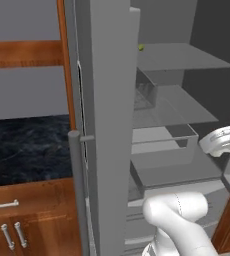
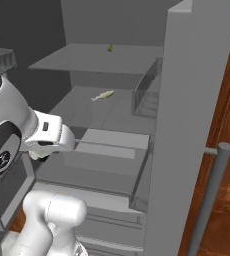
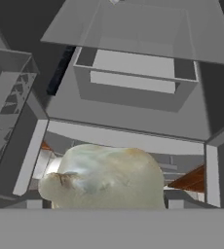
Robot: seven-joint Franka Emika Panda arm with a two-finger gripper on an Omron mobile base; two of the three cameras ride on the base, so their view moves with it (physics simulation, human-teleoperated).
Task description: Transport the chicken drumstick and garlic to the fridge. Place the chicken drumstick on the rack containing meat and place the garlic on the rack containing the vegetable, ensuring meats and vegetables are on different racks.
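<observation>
The off-white, pointed garlic bulb (image 3: 104, 176) is sitting between the jaws, which are spread wide around it, at shelf height in the opening of the tall grey steel fridge (image 2: 187, 125) with its door standing open. The tiny round green vegetable (image 1: 141, 47) is lying at the back edge of the uppermost pale-grey shelf (image 2: 87, 61). A small pale item (image 2: 103, 95) is resting near the back of the second shelf (image 2: 82, 107), whose front is lying open.

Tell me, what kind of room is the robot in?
Most likely a kitchen: a tall grey steel fridge stands open showing pale grey shelves, beside a dark marbled stone counter and brown wooden cupboards with metal handles.
</observation>
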